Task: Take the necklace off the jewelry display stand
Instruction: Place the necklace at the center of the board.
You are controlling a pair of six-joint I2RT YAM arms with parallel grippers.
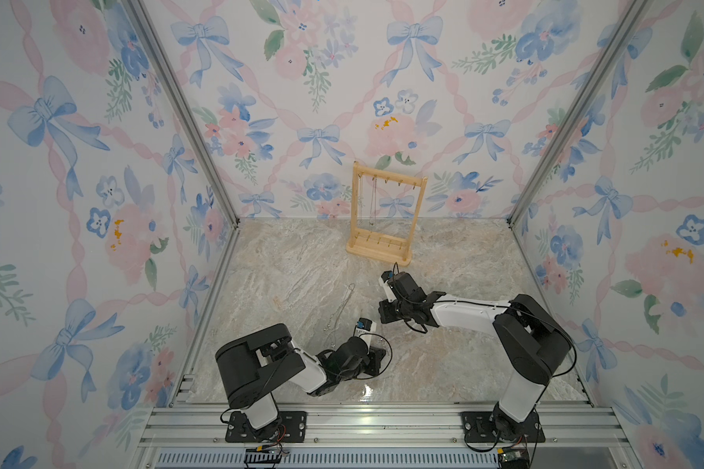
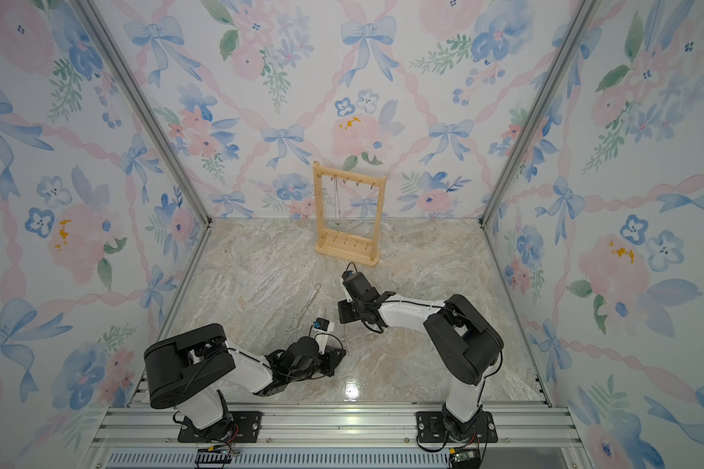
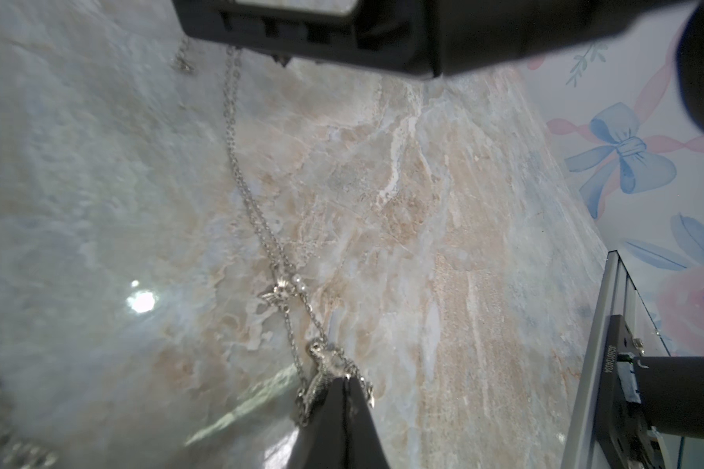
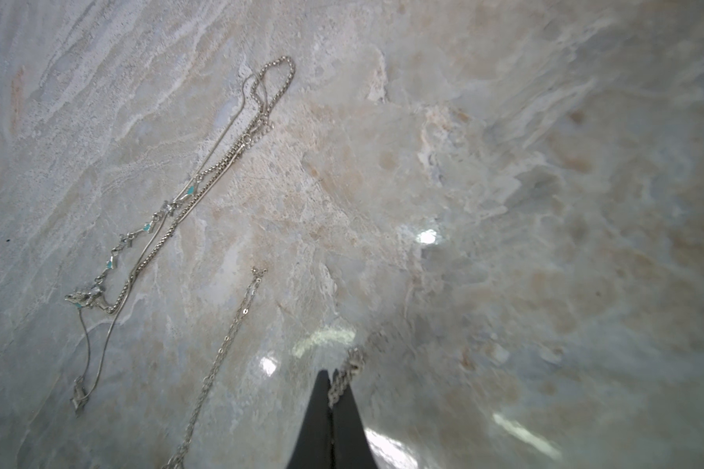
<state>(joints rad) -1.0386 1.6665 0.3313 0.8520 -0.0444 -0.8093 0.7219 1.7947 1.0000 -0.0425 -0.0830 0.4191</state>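
While jewelry display stand is seen upright in bkgd, necklace pinched by fully closed left gripper, its chain also nipped by closed right gripper.

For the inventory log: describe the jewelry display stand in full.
The jewelry display stand is a tall rectangular frame of light wood: two posts, a top bar with small gold hooks, a flat base with pegs. It stands upright on the marble-look table near the rear wall. Thin chains hang from hooks toward one post; nothing else touches it.
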